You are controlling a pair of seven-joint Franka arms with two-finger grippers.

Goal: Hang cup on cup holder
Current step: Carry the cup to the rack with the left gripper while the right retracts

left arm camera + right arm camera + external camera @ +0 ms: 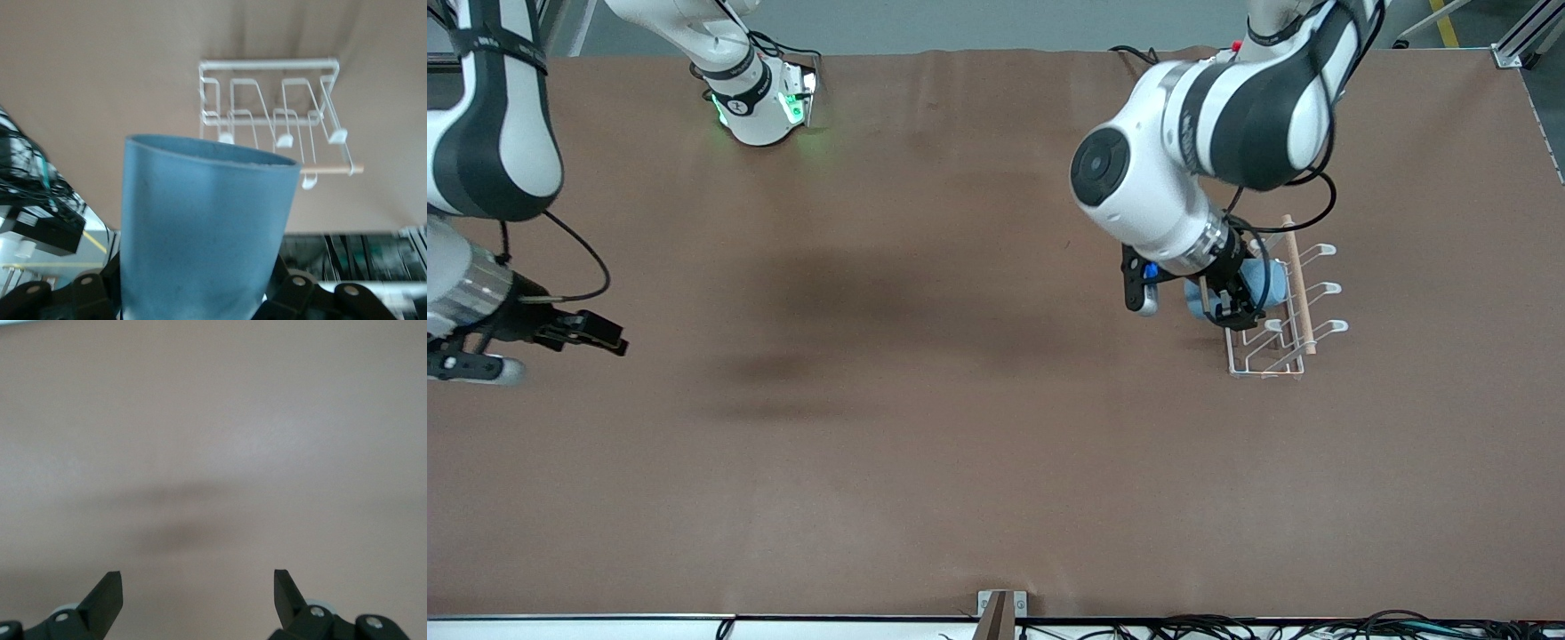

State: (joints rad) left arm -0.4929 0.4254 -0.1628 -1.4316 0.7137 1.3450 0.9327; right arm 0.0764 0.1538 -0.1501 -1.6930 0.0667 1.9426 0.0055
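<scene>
Light blue plastic, plain and matte: the cup [1270, 283] is clamped in the left gripper [1232, 307], held in the air over the rack [1280, 342] at the left arm's end of the table [925, 462]. In the left wrist view the cup [203, 233] fills the foreground, its open mouth turned toward the rack [267, 100], with the gripper's black fingers [303, 287] pressed against its sides down near its base.

The rack is white wire with a rectangular base, slanted looped prongs and a pale wooden dowel [1298, 284] along its top. It stands on the brown table surface. From the front view the cup sits just beside the dowel, over the part of the rack farther from the camera, still short of the prongs on the side facing the right arm's end. In the wrist view the prong tips [283, 141] show clear of the cup's rim.

The right gripper [596, 336] moves high over bare table at the right arm's end, well apart from the rack. Its jaws stand wide, with nothing between the fingers [103, 597] but brown tabletop.
</scene>
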